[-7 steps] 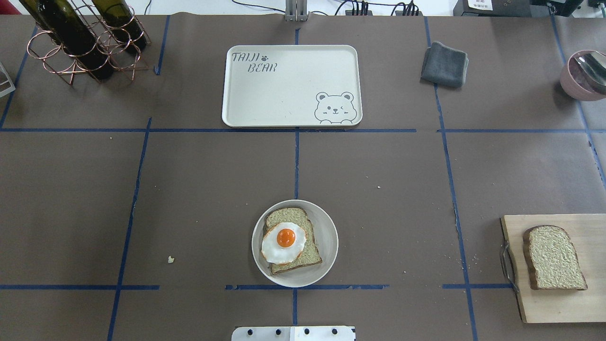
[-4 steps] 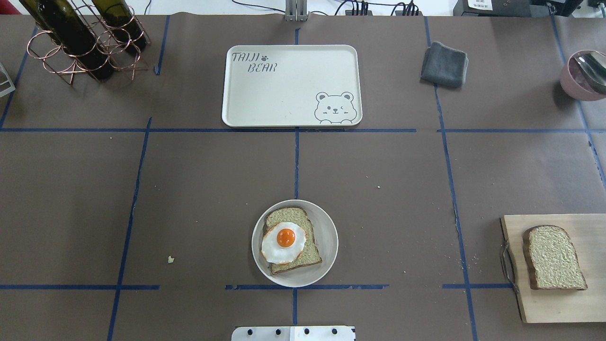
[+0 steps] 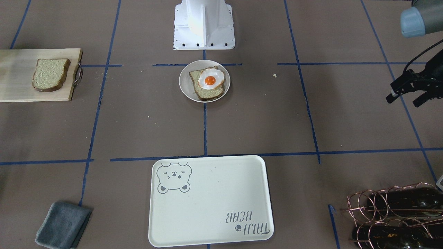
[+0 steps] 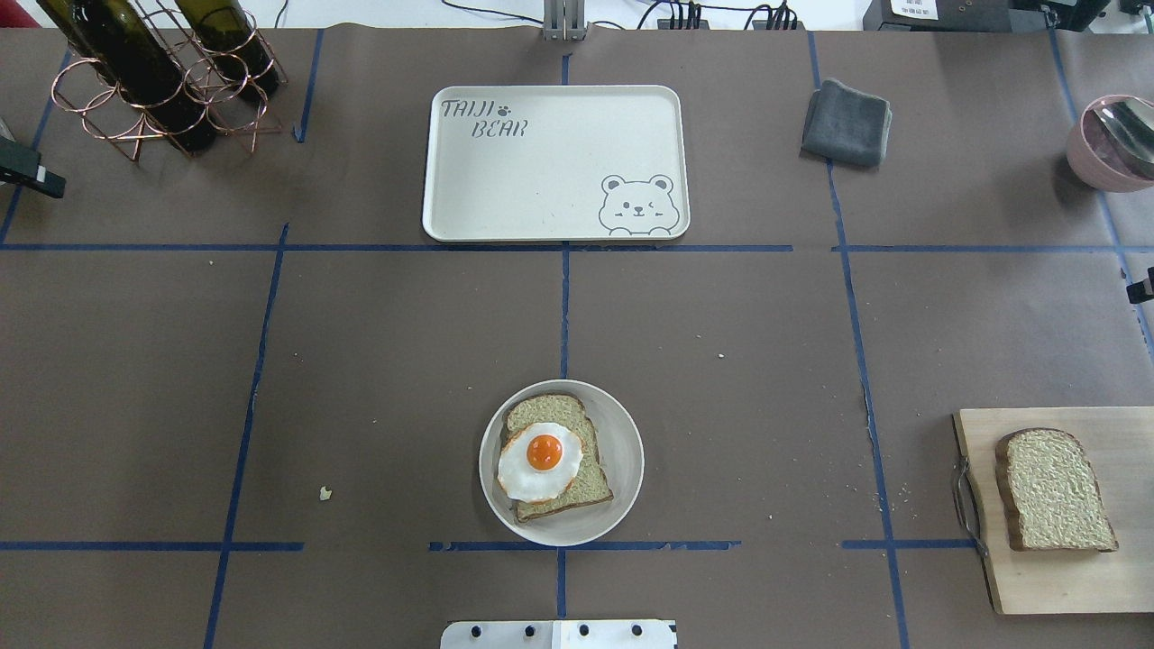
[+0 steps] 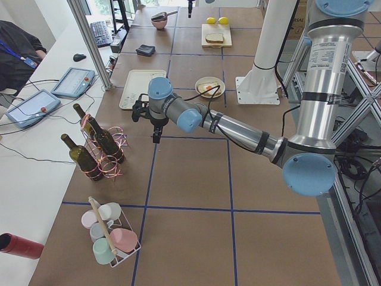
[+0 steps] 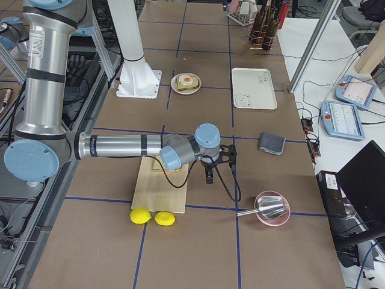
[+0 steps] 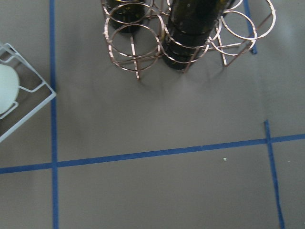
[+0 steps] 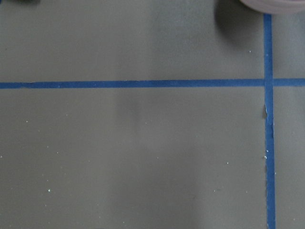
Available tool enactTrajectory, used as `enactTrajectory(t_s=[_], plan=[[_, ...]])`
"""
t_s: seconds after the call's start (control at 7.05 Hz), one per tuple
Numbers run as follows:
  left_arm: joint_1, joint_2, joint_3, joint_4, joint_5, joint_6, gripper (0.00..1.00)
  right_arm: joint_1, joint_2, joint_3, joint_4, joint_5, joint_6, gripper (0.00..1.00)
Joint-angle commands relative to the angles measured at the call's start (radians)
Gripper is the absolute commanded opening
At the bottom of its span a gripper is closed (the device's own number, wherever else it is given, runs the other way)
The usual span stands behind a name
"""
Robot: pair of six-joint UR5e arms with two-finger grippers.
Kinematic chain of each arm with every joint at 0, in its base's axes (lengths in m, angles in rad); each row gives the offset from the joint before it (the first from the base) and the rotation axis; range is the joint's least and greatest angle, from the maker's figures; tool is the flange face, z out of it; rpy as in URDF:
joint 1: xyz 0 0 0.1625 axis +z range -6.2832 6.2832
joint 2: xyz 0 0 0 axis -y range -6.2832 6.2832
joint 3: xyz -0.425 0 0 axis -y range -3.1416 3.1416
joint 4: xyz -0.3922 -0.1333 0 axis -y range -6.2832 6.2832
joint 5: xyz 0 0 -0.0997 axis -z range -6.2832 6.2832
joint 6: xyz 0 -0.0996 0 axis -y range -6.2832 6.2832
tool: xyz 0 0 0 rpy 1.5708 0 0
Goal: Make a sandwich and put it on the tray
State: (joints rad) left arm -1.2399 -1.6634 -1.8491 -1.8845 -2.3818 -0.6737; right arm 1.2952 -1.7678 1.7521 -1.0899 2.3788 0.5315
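One bread slice (image 4: 584, 488) lies on a small round plate (image 4: 625, 448) near the robot's base, with the fried egg (image 4: 539, 461) on top of it. The second bread slice (image 4: 1055, 491) lies on a wooden board (image 4: 1073, 586) at the near right. The cream bear tray (image 4: 541, 180) sits empty at the far middle. My left gripper (image 3: 403, 101) hovers open and empty far to the left, near the bottle rack. Only a sliver of my right gripper (image 4: 1141, 289) shows at the right edge, but it is open and empty.
A copper wire rack with dark bottles (image 4: 153, 72) stands at the far left. A folded grey cloth (image 4: 846, 122) lies right of the tray. A pink bowl with a metal scoop (image 4: 1113, 144) is at the far right. Two lemons (image 6: 151, 217) lie right of the board.
The tip of my left gripper has come into the overhead view at the left edge, and a sliver of my right gripper at the right edge. The food and tray have not moved.
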Motion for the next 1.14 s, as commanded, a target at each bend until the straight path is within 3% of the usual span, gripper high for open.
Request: enactTrajectory(t_s=[0.0, 0.14, 0.28, 0.57, 0.85, 0.99], plan=[[0.104, -0.015, -0.004, -0.128, 0.001, -0.241, 1.0, -0.094, -0.151, 0.14, 0.058, -0.029, 0.119, 1.0], [0.156, -0.031, -0.008, -0.169, 0.009, -0.338, 1.0, -0.146, -0.201, 0.162, 0.12, -0.039, 0.187, 1.0], [0.195, -0.062, -0.009, -0.179, 0.013, -0.412, 1.0, -0.236, -0.252, 0.161, 0.26, -0.12, 0.317, 1.0], [0.224, -0.099, -0.009, -0.179, 0.021, -0.476, 1.0, -0.402, -0.279, 0.082, 0.478, -0.232, 0.485, 1.0], [0.234, -0.111, -0.009, -0.179, 0.03, -0.489, 1.0, -0.534, -0.306, 0.054, 0.57, -0.338, 0.562, 0.99], [0.241, -0.111, -0.009, -0.179, 0.032, -0.506, 1.0, -0.56, -0.308, 0.052, 0.593, -0.339, 0.594, 0.98]])
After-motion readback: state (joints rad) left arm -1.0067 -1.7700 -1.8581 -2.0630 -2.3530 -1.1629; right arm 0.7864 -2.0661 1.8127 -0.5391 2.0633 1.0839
